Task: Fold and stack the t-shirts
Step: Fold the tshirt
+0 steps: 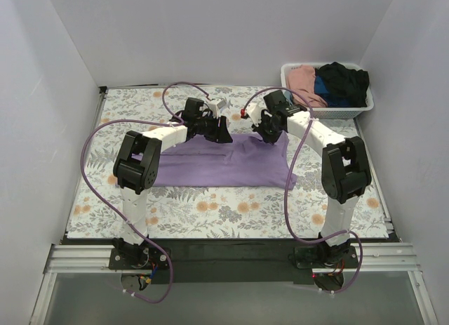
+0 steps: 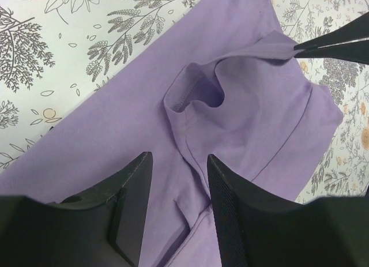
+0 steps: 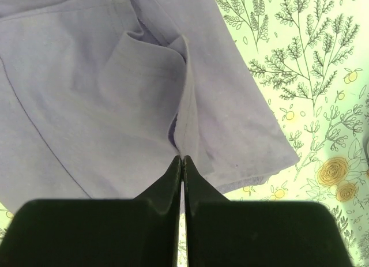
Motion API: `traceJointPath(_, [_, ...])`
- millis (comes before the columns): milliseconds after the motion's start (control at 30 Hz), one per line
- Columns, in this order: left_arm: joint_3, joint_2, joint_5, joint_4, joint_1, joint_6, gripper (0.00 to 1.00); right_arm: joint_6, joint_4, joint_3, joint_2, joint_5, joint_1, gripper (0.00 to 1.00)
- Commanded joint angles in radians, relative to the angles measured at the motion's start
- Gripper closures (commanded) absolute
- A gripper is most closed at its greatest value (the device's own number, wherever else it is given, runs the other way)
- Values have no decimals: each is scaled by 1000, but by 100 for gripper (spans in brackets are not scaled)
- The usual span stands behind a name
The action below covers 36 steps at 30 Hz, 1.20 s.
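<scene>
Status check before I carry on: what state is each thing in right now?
lavender shirt: lying on the table, one fold pinched up.
left gripper: open, over the shirt.
right gripper: shut on the shirt's fold.
white basket: holds bunched, unfolded clothes, pink, blue and black.

You can read no word, number, brand or sign in any of the three views. The lavender shirt (image 1: 224, 163) shows plain cloth; the table cover (image 1: 210, 209) carries only a printed pattern of flowers and leaves from edge to edge.
</scene>
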Motion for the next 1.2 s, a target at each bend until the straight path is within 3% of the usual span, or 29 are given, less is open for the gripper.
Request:
traceJointPath(0, [23,-38,32,19,5,25,58,-32,-19,27,-11,-7,13,99])
traceJointPath(1167, [177,158,-6,-21,-59,32,62,-6,9,147,132,52,-76,99])
